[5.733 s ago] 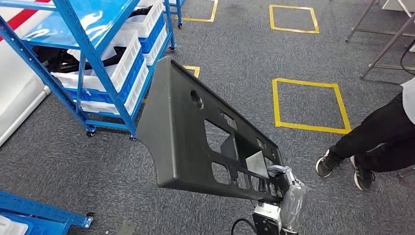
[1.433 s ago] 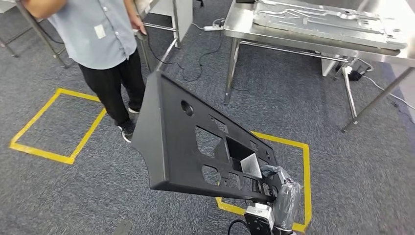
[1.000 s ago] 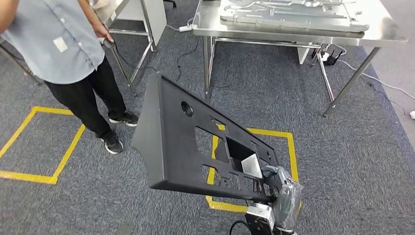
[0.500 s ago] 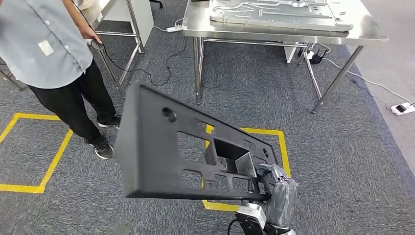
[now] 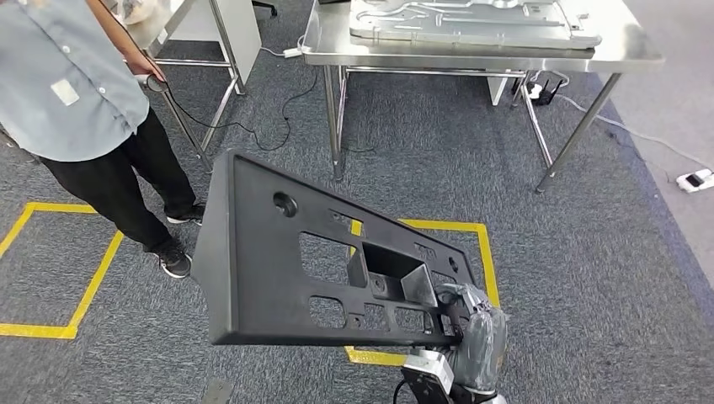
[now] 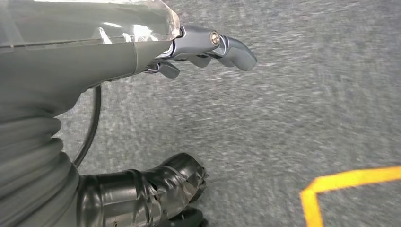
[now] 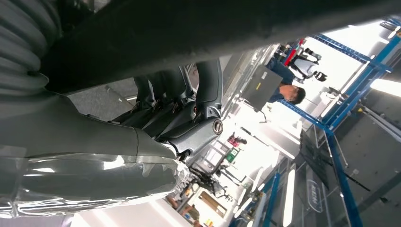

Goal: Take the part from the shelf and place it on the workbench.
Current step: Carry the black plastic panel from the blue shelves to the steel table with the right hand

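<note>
Black moulded plastic makes up the one part (image 5: 278,261) the robot is carrying, a broad flat panel with a raised rim, several rectangular cut-outs and two round holes. It looks stiff and fairly light for its span, but because it is being held at a single lower corner, most of its area is hanging out to the robot's left, so it will likely want to swing or twist about that grip. The right hand (image 5: 473,337) is gripping that corner, with its fingers (image 7: 163,101) curling over the panel's edge near the boxed recess. A second hold on the far rim or through one of the cut-outs would probably steady it better when it is set down.

The left hand (image 6: 208,45) is hanging over the grey carpet holding nothing, its fingers loosely bent and apart.

One steel counter (image 5: 623,57) is standing ahead, beyond the part and well apart from it, and one large silver metal sheet (image 5: 471,17) is already lying on it. The part is being held in the air over a yellow taped square (image 5: 487,252) on the floor, between the robot and the counter. One person (image 5: 76,93) is standing to the left of the part, near the counter's left end. Two yellow taped outlines are counted in all, one of them under the part and one beside the person.
</note>
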### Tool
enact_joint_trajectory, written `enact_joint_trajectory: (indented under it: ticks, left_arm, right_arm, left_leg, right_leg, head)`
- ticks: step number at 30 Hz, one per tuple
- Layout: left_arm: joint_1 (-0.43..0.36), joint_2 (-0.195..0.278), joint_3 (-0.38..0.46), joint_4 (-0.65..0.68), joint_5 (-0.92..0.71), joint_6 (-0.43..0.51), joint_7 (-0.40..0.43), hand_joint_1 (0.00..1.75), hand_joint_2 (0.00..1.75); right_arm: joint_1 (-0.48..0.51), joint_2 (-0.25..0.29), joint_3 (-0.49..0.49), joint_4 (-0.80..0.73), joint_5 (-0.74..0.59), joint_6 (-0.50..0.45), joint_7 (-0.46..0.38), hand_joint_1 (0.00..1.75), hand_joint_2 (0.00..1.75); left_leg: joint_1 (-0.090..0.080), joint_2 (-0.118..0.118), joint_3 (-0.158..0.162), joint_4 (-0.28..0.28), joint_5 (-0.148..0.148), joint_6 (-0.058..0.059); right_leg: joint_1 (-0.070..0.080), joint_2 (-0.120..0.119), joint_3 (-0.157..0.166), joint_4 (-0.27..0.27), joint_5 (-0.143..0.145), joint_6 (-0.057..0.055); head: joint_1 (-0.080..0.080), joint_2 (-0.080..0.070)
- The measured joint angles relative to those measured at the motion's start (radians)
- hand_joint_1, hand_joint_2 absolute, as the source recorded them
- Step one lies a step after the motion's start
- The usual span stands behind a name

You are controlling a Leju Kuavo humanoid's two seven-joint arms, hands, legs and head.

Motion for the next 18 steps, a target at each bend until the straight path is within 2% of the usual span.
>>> enact_joint_trajectory:
  ticks: [1, 3, 4, 5, 6, 8, 9, 10, 12, 14, 15, 16, 17, 18]
  left_arm:
    - [0.0, 0.0, 0.0, 0.0, 0.0, 0.0, 0.0, 0.0, 1.75]
    - [0.002, 0.001, 0.0, 0.0, 0.0, 0.0, 0.0, 0.0, 1.75]
    - [0.004, 0.001, 0.0, 0.0, -0.001, 0.0, 0.0, 0.0, 1.75]
    - [0.006, 0.001, 0.0, 0.0, -0.001, 0.001, 0.0, 0.0, 1.75]
    - [0.008, 0.001, 0.0, 0.0, -0.001, 0.001, 0.0, 0.0, 1.75]
    - [0.01, 0.003, 0.0, 0.0, -0.002, 0.003, 0.0, 0.0, 1.75]
    - [0.01, 0.005, 0.0, 0.0, -0.002, 0.003, 0.0, 0.0, 1.75]
    - [0.009, 0.007, 0.0, 0.0, -0.003, 0.003, -0.001, 0.0, 1.75]
    - [0.009, 0.01, 0.0, 0.0, -0.003, 0.004, -0.001, 0.0, 1.75]
    - [0.009, 0.009, 0.0, 0.0, -0.004, 0.005, -0.001, 0.0, 1.75]
    - [0.009, 0.009, 0.0, 0.0, -0.004, 0.006, -0.001, 0.0, 1.75]
    - [0.008, 0.009, 0.0, 0.0, -0.005, 0.006, -0.001, 0.0, 1.75]
    - [0.007, 0.009, 0.0, 0.0, -0.006, 0.007, -0.001, 0.0, 1.75]
    - [0.007, 0.009, 0.0, 0.0, -0.007, 0.007, -0.001, 0.0, 1.75]
  right_arm:
    - [0.0, 0.0, 0.001, 0.0, -0.003, 0.0, -0.002, 1.75, 1.75]
    - [-0.001, 0.0, 0.001, 0.002, -0.01, 0.0, -0.006, 1.75, 1.75]
    - [-0.001, 0.0, 0.002, 0.003, -0.014, 0.0, -0.008, 1.75, 1.75]
    - [0.0, 0.0, 0.002, 0.004, -0.018, 0.0, -0.009, 1.75, 1.75]
    - [0.0, 0.0, 0.002, 0.005, -0.021, 0.0, -0.01, 1.75, 1.75]
    - [0.0, 0.0, 0.002, 0.006, -0.026, 0.0, -0.012, 1.75, 1.75]
    - [0.0, 0.0, 0.002, 0.007, -0.027, 0.0, -0.012, 1.75, 1.75]
    - [-0.001, 0.0, 0.002, 0.007, -0.027, 0.0, -0.012, 1.75, 1.75]
    - [-0.001, 0.0, 0.002, 0.009, -0.028, 0.0, -0.013, 1.75, 1.75]
    - [-0.003, 0.0, 0.003, 0.009, -0.029, 0.0, -0.013, 1.75, 1.75]
    - [-0.005, 0.0, 0.003, 0.009, -0.03, 0.0, -0.013, 1.75, 1.75]
    - [-0.007, 0.0, 0.003, 0.009, -0.031, 0.0, -0.014, 1.75, 1.75]
    - [-0.007, -0.001, 0.004, 0.01, -0.032, 0.0, -0.014, 1.75, 1.75]
    - [-0.008, -0.001, 0.004, 0.01, -0.034, 0.0, -0.014, 1.75, 1.75]
  left_leg:
    - [0.001, -0.001, -0.024, 0.049, -0.02, -0.003]
    - [0.001, -0.001, -0.107, 0.189, -0.068, -0.005]
    - [0.001, -0.001, -0.148, 0.245, -0.076, -0.005]
    - [0.001, -0.001, -0.174, 0.268, -0.064, -0.003]
    - [-0.001, -0.002, -0.179, 0.247, -0.028, 0.002]
    - [-0.008, -0.003, -0.148, 0.128, 0.067, 0.021]
    - [-0.014, -0.004, -0.127, 0.074, 0.097, 0.033]
    - [-0.021, -0.004, -0.111, 0.037, 0.104, 0.043]
    - [-0.031, -0.004, -0.092, 0.008, 0.088, 0.054]
    - [-0.025, -0.006, -0.061, -0.022, 0.078, 0.058]
    - [-0.019, -0.007, -0.041, -0.037, 0.075, 0.059]
    - [-0.013, -0.009, -0.021, -0.051, 0.071, 0.059]
    - [-0.01, -0.009, -0.005, -0.059, 0.065, 0.059]
    - [-0.007, -0.009, 0.011, -0.064, 0.055, 0.058]
  right_leg:
    - [-0.001, 0.0, 0.01, -0.003, -0.003, -0.008]
    - [0.004, -0.001, 0.026, -0.004, -0.017, -0.018]
    - [0.007, 0.001, 0.035, -0.004, -0.025, -0.021]
    - [0.01, 0.004, 0.046, -0.004, -0.034, -0.022]
    - [0.014, 0.007, 0.059, -0.004, -0.044, -0.023]
    - [0.017, 0.012, 0.088, -0.006, -0.068, -0.022]
    - [0.019, 0.014, 0.097, -0.008, -0.079, -0.019]
    - [0.016, 0.014, 0.102, -0.01, -0.087, -0.014]
    - [0.011, 0.013, 0.114, -0.012, -0.089, -0.001]
    - [0.01, 0.011, 0.114, 0.011, -0.075, 0.009]
    - [0.01, 0.009, 0.095, 0.047, -0.064, 0.014]
    - [0.01, 0.008, 0.062, 0.099, -0.06, 0.02]
    - [0.007, 0.008, 0.019, 0.159, -0.067, 0.025]
    - [0.004, 0.007, -0.03, 0.213, -0.091, 0.031]
  head:
    - [-0.001, 0.0]
    - [-0.003, 0.0]
    - [-0.003, 0.0]
    - [-0.003, 0.0]
    - [-0.003, 0.0]
    - [-0.002, 0.0]
    - [0.0, 0.0]
    - [-0.001, 0.0]
    - [-0.005, 0.0]
    - [-0.009, 0.0]
    - [-0.008, 0.0]
    - [-0.007, 0.0]
    - [-0.005, 0.0]
    - [-0.004, 0.0]
